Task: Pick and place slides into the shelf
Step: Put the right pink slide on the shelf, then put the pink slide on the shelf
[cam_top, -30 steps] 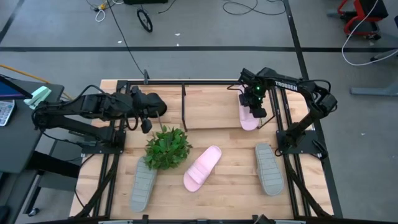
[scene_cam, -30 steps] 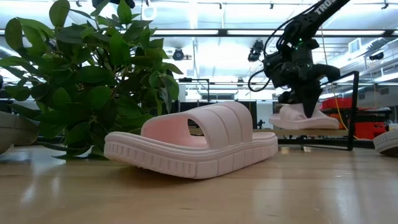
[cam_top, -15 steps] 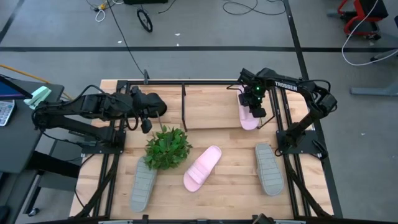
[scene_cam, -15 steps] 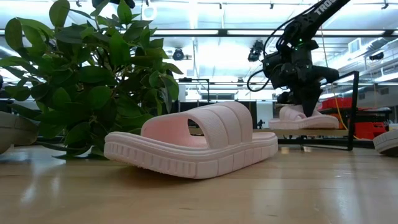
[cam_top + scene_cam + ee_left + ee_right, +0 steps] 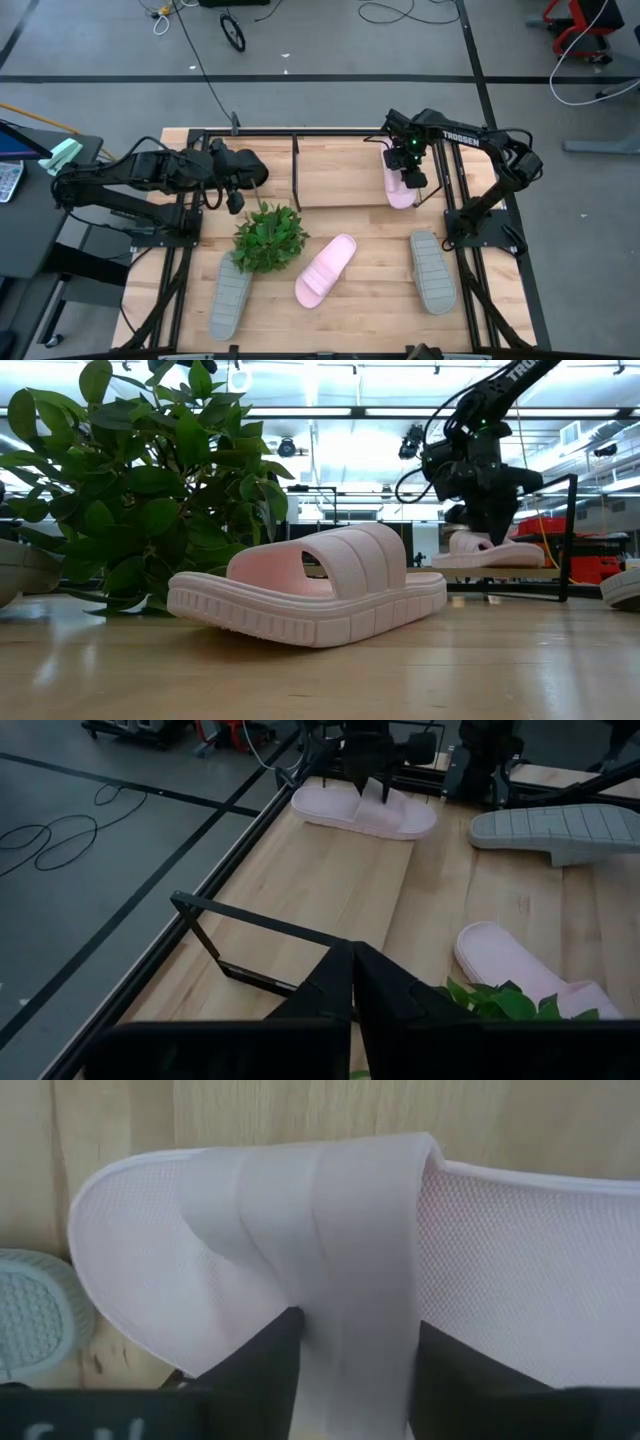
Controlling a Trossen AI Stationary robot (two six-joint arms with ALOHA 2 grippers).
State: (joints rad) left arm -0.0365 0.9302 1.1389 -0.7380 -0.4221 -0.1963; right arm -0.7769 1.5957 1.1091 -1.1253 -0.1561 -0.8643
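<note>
Right jaws (image 5: 409, 172): stood over the strap of a pink slide (image 5: 399, 186) on the shelf; in the right wrist view the two dark fingers (image 5: 262, 1365) flanked the wide ribbed strap, parted a little, and whether they pressed it I could not tell.
Left jaws (image 5: 236, 198): closed together, empty, hanging above the shelf's left end near the plant (image 5: 269, 237).
Pink slide on shelf: soft moulded foam, wide ribbed strap, footbed finely dimpled, lying flat at the right end of the board.
Shelf (image 5: 330, 175): thin black rod frame around a level pale wooden board along the far side of the table (image 5: 375, 300); it carried only that one pink slide.
Second pink slide (image 5: 326, 270): same foam with a ridged sole edge, lying askew mid-table just right of the plant.
Grey slides: one (image 5: 229, 297) near the front left below the plant, one (image 5: 432, 270) on the right, its grooved sole showing in the left wrist view.
Plant: leafy, glossy green.
</note>
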